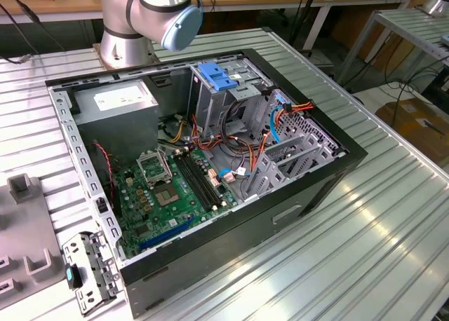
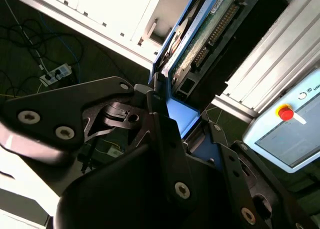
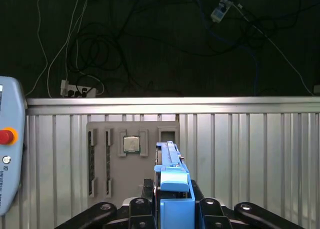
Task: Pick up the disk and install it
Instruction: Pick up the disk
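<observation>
The black fingers (image 2: pixel 159 111) pinch the flat grey hard disk in its bright blue plastic frame (image 3: pixel 173 181) edge-on between them. Beyond the fingertips lies the ribbed metal table (image 3: pixel 250 154).

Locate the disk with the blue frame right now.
In the first wrist view the disk is clamped edge-on in the gripper, over the ribbed metal table, near the grey tray holding a chip.
</observation>
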Controlling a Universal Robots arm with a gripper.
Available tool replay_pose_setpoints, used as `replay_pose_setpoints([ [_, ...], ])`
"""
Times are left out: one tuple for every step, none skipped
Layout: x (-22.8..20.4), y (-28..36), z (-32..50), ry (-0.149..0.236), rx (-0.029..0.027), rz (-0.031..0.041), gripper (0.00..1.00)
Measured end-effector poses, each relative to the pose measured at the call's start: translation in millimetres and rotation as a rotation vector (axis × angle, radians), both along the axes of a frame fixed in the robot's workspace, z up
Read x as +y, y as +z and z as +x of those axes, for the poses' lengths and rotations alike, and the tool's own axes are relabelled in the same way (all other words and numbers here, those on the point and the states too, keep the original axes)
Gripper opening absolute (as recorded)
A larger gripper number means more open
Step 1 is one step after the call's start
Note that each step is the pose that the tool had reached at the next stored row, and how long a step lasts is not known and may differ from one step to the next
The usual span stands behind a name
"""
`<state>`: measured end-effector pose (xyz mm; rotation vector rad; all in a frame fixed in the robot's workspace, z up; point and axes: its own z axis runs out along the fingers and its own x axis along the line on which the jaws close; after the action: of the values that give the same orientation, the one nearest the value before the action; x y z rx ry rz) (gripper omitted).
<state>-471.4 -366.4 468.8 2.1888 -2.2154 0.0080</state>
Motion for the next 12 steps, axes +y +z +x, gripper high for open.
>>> replay_pose_setpoints([
  [0.0,1.3,0.0,0.000,-0.0001,0.0001,0.37],
  [0.0,2.5,0.0,0.000,-0.0002,0.0001,0.37],
  [0.0,3.6,0.0,0.000,-0.0001,0.0000,0.37],
  [0.0,6.3,0.0,0.000,0.0000,0.0000,0.37],
  [0.0,8.2,0.0,0.000,0.0000,0.0000,0.37],
  [0.0,9.7,0.0,0.000,-0.0001,0.0000,0.37],
  [0.0,11.0,0.0,0.000,-0.0001,0.0000,0.37],
  [0.0,12.2,0.0,0.000,-0.0001,0.0000,0.37],
  [0.0,13.4,0.0,0.000,-0.0001,0.0000,0.37],
  [0.0,14.9,0.0,0.000,-0.0001,0.0000,0.37],
  [0.0,16.0,0.0,0.000,0.0000,0.0000,0.37],
  [0.0,17.2,0.0,0.000,0.0000,0.0000,0.37],
])
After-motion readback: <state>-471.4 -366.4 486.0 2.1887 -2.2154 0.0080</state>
